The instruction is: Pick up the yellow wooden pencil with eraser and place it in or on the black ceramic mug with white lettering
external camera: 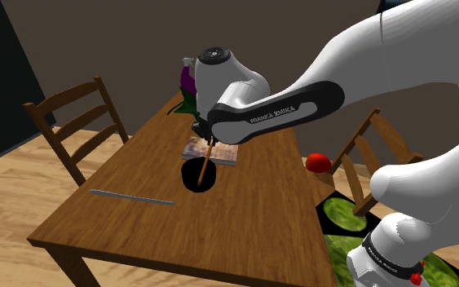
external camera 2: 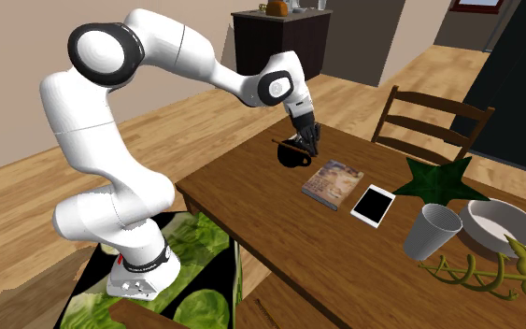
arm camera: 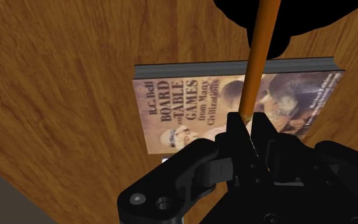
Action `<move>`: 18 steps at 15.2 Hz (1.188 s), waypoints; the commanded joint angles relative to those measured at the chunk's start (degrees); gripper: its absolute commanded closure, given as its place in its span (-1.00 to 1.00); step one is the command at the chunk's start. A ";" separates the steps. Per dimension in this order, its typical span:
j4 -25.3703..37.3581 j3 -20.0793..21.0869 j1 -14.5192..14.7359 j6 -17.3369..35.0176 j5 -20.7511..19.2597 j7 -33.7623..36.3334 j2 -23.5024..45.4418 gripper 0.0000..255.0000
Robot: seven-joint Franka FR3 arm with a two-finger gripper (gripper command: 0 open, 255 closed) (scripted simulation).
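My gripper (external camera: 205, 137) is shut on an orange-yellow pencil (external camera: 206, 161) that slants down from the fingers. The pencil's far end reaches the mouth of the black mug (external camera: 199, 176), which stands on the wooden table (external camera: 244, 220). In the wrist view both fingers (arm camera: 234, 130) clasp the pencil (arm camera: 258, 63), and it runs straight to the black mug (arm camera: 298, 19) beyond. From the second exterior view the gripper (external camera 2: 305, 140) hangs just over the mug (external camera 2: 294, 156) near the table's far corner. No lettering shows on the mug.
A board-games book (external camera: 211, 153) (external camera 2: 333, 180) lies right beside the mug. A grey rod (external camera: 132, 197) lies near the table's front. A white tablet (external camera 2: 375, 205), grey cup (external camera 2: 431, 231), bowl (external camera 2: 504, 229) and green star (external camera 2: 443, 182) crowd the other end. Chairs (external camera: 77, 126) (external camera 2: 429, 121) flank the table.
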 commanded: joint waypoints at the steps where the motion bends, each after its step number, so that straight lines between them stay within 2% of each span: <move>1: 0.00 0.00 0.00 0.00 0.00 0.00 0.00 -1.00; 6: 0.00 0.00 0.00 0.00 0.00 0.00 0.00 -1.00; 9: 1.81 -8.59 9.52 -5.18 -1.12 0.78 0.83 -1.00; 10: 2.40 -10.66 11.75 -6.56 -1.04 0.73 0.70 -1.00; 18: 2.39 -10.65 11.66 -6.55 -0.69 0.48 0.43 -1.00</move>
